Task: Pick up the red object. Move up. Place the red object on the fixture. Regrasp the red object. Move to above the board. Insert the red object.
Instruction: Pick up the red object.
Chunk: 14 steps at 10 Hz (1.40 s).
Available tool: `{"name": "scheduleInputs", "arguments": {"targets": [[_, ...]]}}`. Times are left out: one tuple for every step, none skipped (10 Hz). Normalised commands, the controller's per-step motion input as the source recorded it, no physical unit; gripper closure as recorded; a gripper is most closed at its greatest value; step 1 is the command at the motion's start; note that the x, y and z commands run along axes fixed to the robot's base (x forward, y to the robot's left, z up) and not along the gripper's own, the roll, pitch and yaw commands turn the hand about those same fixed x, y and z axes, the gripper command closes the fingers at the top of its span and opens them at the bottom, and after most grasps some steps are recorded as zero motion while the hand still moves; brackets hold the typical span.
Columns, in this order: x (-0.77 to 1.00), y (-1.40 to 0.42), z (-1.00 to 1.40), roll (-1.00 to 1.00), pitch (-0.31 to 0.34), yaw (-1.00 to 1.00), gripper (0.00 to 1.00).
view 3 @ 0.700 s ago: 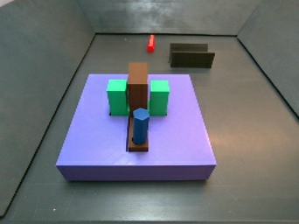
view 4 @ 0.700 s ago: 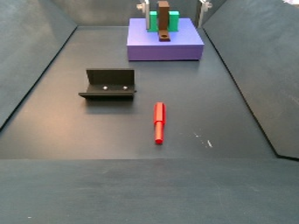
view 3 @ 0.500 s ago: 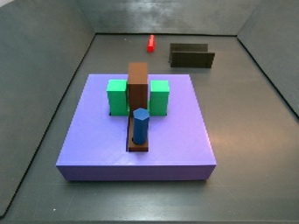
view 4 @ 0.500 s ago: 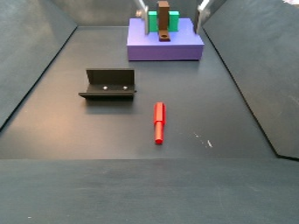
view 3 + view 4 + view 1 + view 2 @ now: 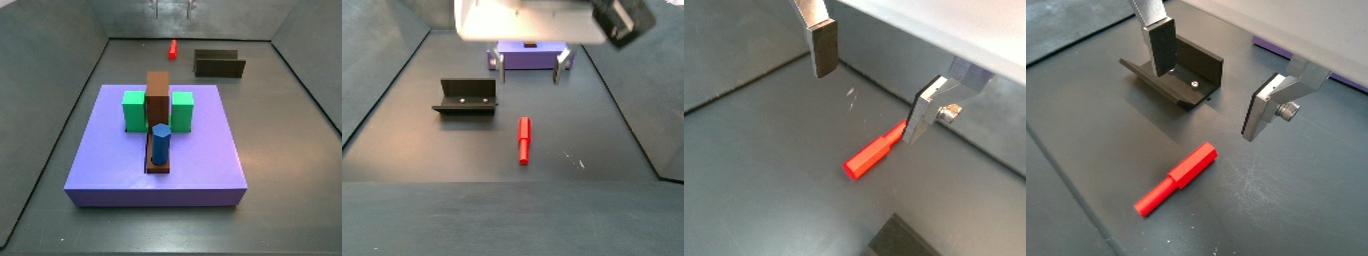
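Observation:
The red object is a slim red peg lying flat on the grey floor, seen in both side views and both wrist views. My gripper is open and empty. It hangs high above the floor over the peg, and also shows in a side view and both wrist views. The dark fixture stands empty beside the peg. The purple board is partly hidden behind the gripper in a side view.
On the board stand green blocks, a tall brown bar and a blue peg. Sloping grey walls ring the floor on all sides.
My gripper has come into one side view, moving down toward the red peg. The peg, fixture and board have not moved.

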Motion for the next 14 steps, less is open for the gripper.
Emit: {"name": "scheduleInputs", "arguments": {"targets": [[0.1, 0.05, -0.28, -0.4, -0.247, -0.1, 0.0], [0.09, 0.05, -0.28, -0.39, -0.244, -0.1, 0.0], [0.12, 0.14, -0.36, -0.36, -0.223, -0.05, 0.0], [0.15, 0.29, -0.51, -0.25, -0.204, -0.06, 0.0], [0.14, 0.24, -0.71, -0.09, -0.194, -0.08, 0.0], [0.11, 0.19, -0.74, -0.08, -0.194, -0.04, 0.0], [0.0, 0.05, -0.66, -0.15, -0.211, -0.05, 0.0], [0.0, 0.0, -0.39, -0.3, -0.211, 0.0, 0.0], [0.0, -0.08, -0.28, -0.34, -0.241, 0.0, 0.0], [0.0, -0.09, -0.26, -0.33, -0.29, -0.03, 0.0], [0.0, -0.07, -0.27, -0.32, -0.3, -0.04, 0.0], [0.02, 0.0, -0.29, -0.33, -0.276, -0.06, 0.0], [0.01, 0.0, -0.36, -0.31, -0.25, -0.1, 0.0], [0.0, 0.0, -0.43, -0.28, -0.244, -0.11, 0.0]]}}
